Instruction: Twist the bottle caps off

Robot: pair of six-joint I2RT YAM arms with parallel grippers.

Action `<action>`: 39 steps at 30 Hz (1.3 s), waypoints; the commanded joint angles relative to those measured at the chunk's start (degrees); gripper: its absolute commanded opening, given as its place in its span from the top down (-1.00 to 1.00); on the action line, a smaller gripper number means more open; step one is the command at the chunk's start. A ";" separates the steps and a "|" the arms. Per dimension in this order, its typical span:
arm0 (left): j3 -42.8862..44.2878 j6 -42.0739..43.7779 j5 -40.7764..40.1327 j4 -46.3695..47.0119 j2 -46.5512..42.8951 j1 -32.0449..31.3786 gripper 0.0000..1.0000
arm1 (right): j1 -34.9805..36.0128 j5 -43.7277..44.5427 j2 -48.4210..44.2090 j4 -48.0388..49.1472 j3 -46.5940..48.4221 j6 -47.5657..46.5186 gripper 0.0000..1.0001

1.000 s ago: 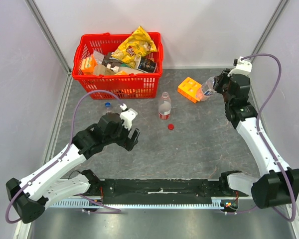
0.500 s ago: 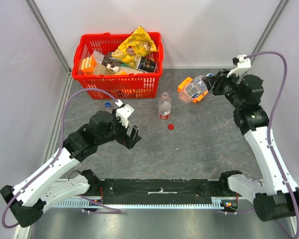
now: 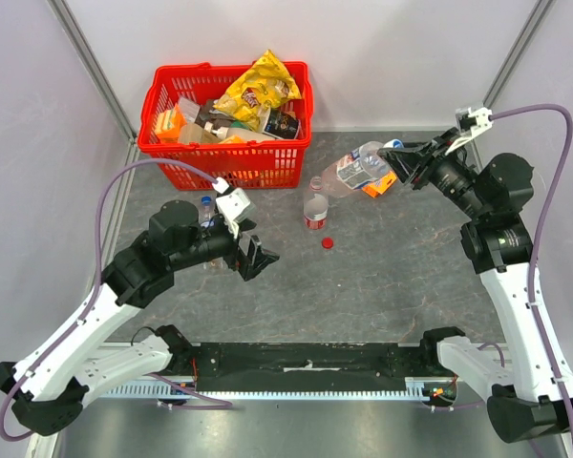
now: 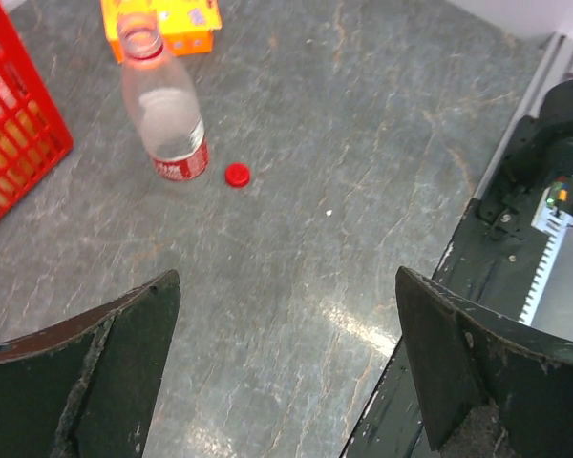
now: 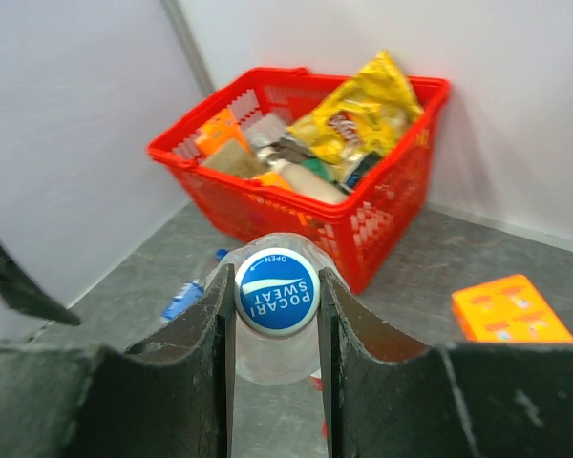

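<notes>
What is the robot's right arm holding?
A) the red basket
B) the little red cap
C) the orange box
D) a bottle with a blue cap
D: in the right wrist view the right jaws stand shut on either side of a bottle whose blue cap faces the camera.

The right gripper [image 3: 393,164] has hauled the blue-labelled bottle [image 3: 358,169] up from where it sat low beside the orange box [image 3: 382,184]. Now the bottle sticks straight out ahead of the fingers, lying roughly level in the air above that box, and the whole arm has reared up higher. The left gripper [image 3: 258,258] swung round a bit too, and its arm has lifted and reached further out.
</notes>
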 commanded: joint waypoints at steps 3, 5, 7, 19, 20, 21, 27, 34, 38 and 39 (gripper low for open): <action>4.63 3.79 6.26 3.95 1.43 -0.33 -0.99 | -0.01 -17.45 -0.16 15.31 -1.49 8.69 1.00; 5.60 4.40 6.43 3.95 2.22 -0.33 -0.99 | -0.01 -20.71 -0.25 20.05 -2.81 11.86 1.00; 6.30 5.63 7.66 3.95 2.92 -0.33 -0.99 | -0.01 -23.61 -0.08 25.93 -4.82 15.80 1.00; 8.50 13.63 12.50 7.46 4.07 -0.33 -0.99 | 1.22 -28.98 2.47 34.67 -9.23 23.82 1.00; 8.77 13.98 12.41 7.55 4.07 -0.33 -0.99 | 1.66 -29.42 2.91 34.67 -9.32 23.82 1.00; 9.03 14.07 12.32 7.55 4.24 -0.33 -0.99 | 2.18 -29.60 3.17 34.75 -9.40 23.65 1.00; 11.14 14.95 12.59 6.41 5.99 -0.24 -0.99 | 6.14 -30.04 4.58 35.11 -9.84 22.69 1.00; 12.37 13.73 16.18 5.62 10.65 -0.33 -0.99 | 10.62 -28.29 5.29 30.38 -9.14 18.04 1.00; 11.50 12.67 18.56 6.67 11.62 -0.33 -0.99 | 12.29 -26.79 5.29 27.64 -8.61 15.83 1.00; 11.14 12.41 18.82 7.02 11.80 -0.33 -0.99 | 12.38 -26.35 5.37 27.64 -8.79 15.83 1.00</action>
